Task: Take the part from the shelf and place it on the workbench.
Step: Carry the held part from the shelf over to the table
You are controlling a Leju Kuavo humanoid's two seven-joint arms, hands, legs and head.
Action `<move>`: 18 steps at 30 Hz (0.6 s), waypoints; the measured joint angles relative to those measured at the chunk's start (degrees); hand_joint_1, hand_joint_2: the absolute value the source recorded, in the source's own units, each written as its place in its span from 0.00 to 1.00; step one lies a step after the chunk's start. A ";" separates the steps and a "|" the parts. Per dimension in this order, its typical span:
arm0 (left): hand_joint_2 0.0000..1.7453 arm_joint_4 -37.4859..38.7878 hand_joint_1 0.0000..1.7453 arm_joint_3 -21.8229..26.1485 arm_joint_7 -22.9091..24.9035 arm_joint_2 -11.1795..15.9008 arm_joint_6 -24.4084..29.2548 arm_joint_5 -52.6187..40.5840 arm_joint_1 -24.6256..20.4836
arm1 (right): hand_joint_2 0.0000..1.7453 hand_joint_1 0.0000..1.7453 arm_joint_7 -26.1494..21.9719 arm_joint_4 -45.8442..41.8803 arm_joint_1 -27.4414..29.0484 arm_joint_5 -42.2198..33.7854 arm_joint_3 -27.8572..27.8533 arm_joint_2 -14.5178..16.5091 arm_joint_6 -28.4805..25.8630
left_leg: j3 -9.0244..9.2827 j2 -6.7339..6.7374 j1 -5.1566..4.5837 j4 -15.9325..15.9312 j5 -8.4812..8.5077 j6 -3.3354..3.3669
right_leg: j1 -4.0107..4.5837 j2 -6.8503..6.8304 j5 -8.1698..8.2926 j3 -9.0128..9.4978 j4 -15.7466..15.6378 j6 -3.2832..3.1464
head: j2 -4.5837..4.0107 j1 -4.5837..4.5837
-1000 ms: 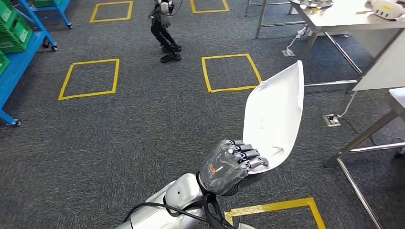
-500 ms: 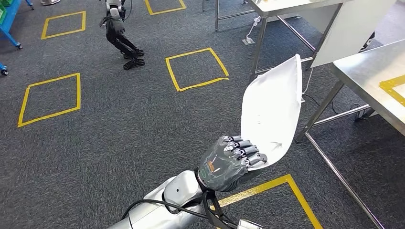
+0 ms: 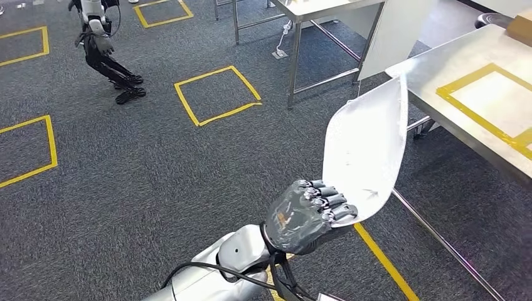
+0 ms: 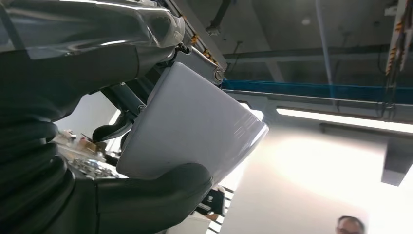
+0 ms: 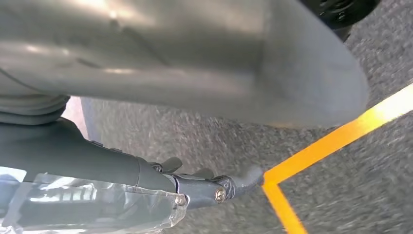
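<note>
Left robot hand [image 3: 307, 216] grips the white part [image 3: 367, 147] by its lower end, long axis rising toward the surface [image 3: 439, 69] ahead-right.

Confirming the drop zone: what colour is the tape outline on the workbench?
Yellow, a rectangular outline on the steel workbench; head view shows it best.

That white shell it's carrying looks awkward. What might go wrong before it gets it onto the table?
The left hand grips the white part only at its lower end, so the long piece stands up unsupported and might tilt or slip. Its upper tip sits close to the edge of the steel workbench; stepping closer may knock it against that edge. The yellow-taped square lies further in, so a short reach could leave it overhanging.
</note>
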 joint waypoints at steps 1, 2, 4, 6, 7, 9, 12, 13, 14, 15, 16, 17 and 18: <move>1.00 0.01 1.00 -0.03 -0.19 0.07 -0.04 0.22 0.05 | 0.00 0.00 0.01 -0.01 -0.07 -0.05 -0.01 -0.03 -0.02 | -0.15 0.95 -0.08 -0.01 0.05 0.13 | 0.08 -1.40 -2.02 -1.66 3.87 0.14 | 0.00 0.16; 1.00 0.03 1.00 -0.07 -0.45 0.18 -0.08 0.52 0.14 | 0.00 0.00 0.04 -0.01 -0.08 -0.09 -0.01 -0.06 -0.04 | -0.27 1.99 -0.17 0.00 0.06 0.17 | 0.06 -2.14 -3.56 -3.10 7.49 0.31 | 0.00 0.20; 1.00 0.07 1.00 -0.15 -0.91 0.32 -0.18 0.90 0.24 | 0.00 0.00 0.13 -0.01 0.13 -0.14 -0.03 -0.10 -0.10 | -0.43 3.86 -0.25 0.02 0.03 0.16 | 0.03 -2.82 -3.98 -3.30 9.67 0.50 | 0.00 0.21; 1.00 0.07 1.00 -0.26 -1.32 0.33 -0.06 1.08 0.21 | 0.00 0.00 0.20 -0.01 0.38 -0.13 -0.04 -0.21 -0.17 | -0.38 5.36 -0.27 0.08 -0.08 0.00 | 0.03 -4.16 -1.30 0.98 3.20 0.45 | 0.00 0.23; 1.00 0.07 1.00 -0.31 -1.58 0.34 0.14 1.23 0.19 | 0.00 0.00 0.20 -0.01 0.37 -0.08 -0.04 -0.26 -0.20 | -0.37 5.98 -0.45 0.15 -0.22 -0.20 | 0.15 -5.58 -0.16 3.50 -0.90 0.24 | 0.00 0.24; 1.00 0.07 1.00 -0.47 -2.11 0.40 0.69 1.53 0.14 | 0.00 0.00 0.26 -0.01 0.23 0.16 -0.04 -0.34 -0.27 | -0.32 7.06 -0.84 0.35 -0.51 -0.65 | 0.39 -7.33 1.00 6.27 -5.81 -0.49 | 0.00 0.07; 1.00 0.06 1.00 -0.84 -2.65 0.46 1.15 1.72 0.08 | 0.00 0.00 0.74 -0.01 0.19 0.61 -0.04 -0.43 -0.34 | -0.27 7.91 -0.81 0.56 -0.91 -1.34 | 0.48 -5.90 1.18 6.15 -6.30 -1.43 | 0.00 -0.08; 1.00 0.05 1.00 -0.95 -2.74 0.46 1.20 1.72 0.03 | 0.00 0.00 0.92 -0.01 0.18 0.67 -0.04 -0.48 -0.37 | -0.51 6.87 -0.64 1.19 -1.51 -1.71 | 0.35 -5.24 1.32 6.12 -6.36 -1.70 | 0.00 -0.12; 1.00 0.04 1.00 -1.03 -2.80 0.54 1.24 1.72 0.00 | 0.00 0.00 1.05 -0.01 0.12 0.75 -0.04 -0.52 -0.41 | -1.25 5.20 -0.43 2.95 -2.72 -2.09 | 0.17 -4.57 1.49 6.07 -6.44 -1.98 | 0.00 -0.15; 1.00 0.04 1.00 -1.10 -2.84 0.69 1.30 1.73 0.00 | 0.00 0.00 1.13 -0.01 0.02 0.86 -0.04 -0.56 -0.44 | -2.59 3.19 -0.21 5.90 -4.42 -2.41 | 0.02 -3.90 1.63 5.99 -6.47 -2.21 | 0.00 -0.19; 1.00 0.04 1.00 -1.18 -2.87 0.92 1.37 1.73 0.06 | 0.00 0.00 1.20 -0.01 -0.08 0.97 -0.04 -0.60 -0.46 | -4.37 1.67 -0.05 9.77 -6.30 -2.57 | -0.02 -3.20 1.75 5.84 -6.46 -2.38 | 0.00 -0.23; 1.00 0.05 1.00 -1.28 -2.89 1.20 1.51 1.74 0.17 | 0.00 0.00 1.26 -0.01 -0.15 1.11 -0.04 -0.62 -0.47 | -6.31 0.93 0.08 13.77 -7.89 -2.66 | -0.03 -2.42 1.85 5.67 -6.45 -2.51 | 0.00 -0.21; 1.00 0.05 1.00 -1.39 -2.89 1.43 1.66 1.75 0.27 | 0.00 0.00 1.33 -0.01 -0.15 1.21 -0.04 -0.64 -0.47 | -7.71 0.69 0.17 16.44 -8.55 -2.69 | -0.04 -1.60 1.94 5.55 -6.44 -2.55 | 0.00 -0.21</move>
